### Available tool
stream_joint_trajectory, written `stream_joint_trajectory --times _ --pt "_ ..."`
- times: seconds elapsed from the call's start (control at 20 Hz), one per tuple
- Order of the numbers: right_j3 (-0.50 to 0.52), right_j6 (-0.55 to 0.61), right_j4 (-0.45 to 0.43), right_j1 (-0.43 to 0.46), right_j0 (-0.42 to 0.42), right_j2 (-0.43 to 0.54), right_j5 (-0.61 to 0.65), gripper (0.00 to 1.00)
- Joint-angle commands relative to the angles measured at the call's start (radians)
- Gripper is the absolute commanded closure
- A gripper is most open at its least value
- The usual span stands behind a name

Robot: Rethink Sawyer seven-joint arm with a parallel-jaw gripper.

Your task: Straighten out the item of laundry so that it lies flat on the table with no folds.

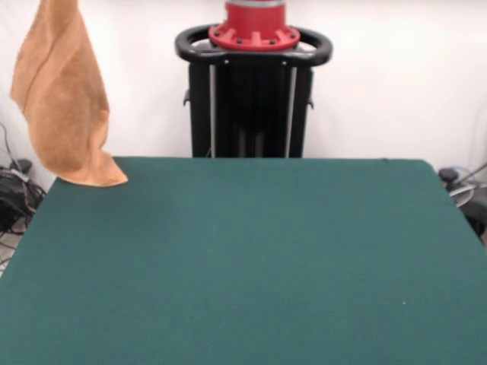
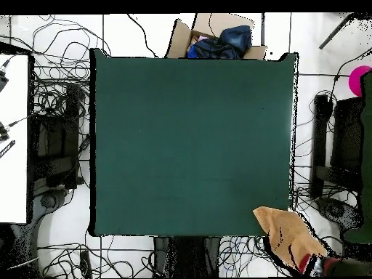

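Observation:
The orange-tan towel (image 1: 65, 99) hangs in loose folds from above the top left edge of the front view. Its lowest corner touches the far left corner of the dark green table (image 1: 243, 258). In the overhead view the towel (image 2: 287, 232) lies over the table's (image 2: 189, 145) bottom right corner and runs off it. At its outer end is a small red and dark shape (image 2: 320, 265), and it is my gripper. What holds the towel up is my closed gripper. No gripper shows in the front view.
The robot's black pedestal with its red base (image 1: 253, 84) stands behind the table's far edge. A cardboard box with blue cloth (image 2: 218, 40) sits past the opposite edge. Cables (image 2: 54, 94) cover the floor around the table.

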Motion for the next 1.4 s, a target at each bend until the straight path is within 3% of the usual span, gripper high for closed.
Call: stream_joint_trajectory --times 0.05,0.35,0.6,1.15,1.4 --pt "0.167 0.302 -0.001 -0.027 0.203 -0.252 -0.188 1.0" --pt "0.142 0.388 -0.15 0.04 0.425 -0.505 -0.223 1.0" --pt "0.105 0.545 -0.297 0.164 0.634 -0.717 -0.285 1.0" --pt "0.041 0.718 -0.345 0.256 0.968 -0.949 -0.331 1.0" --pt "-0.053 0.82 -0.389 0.37 1.133 -1.052 -0.344 1.0"
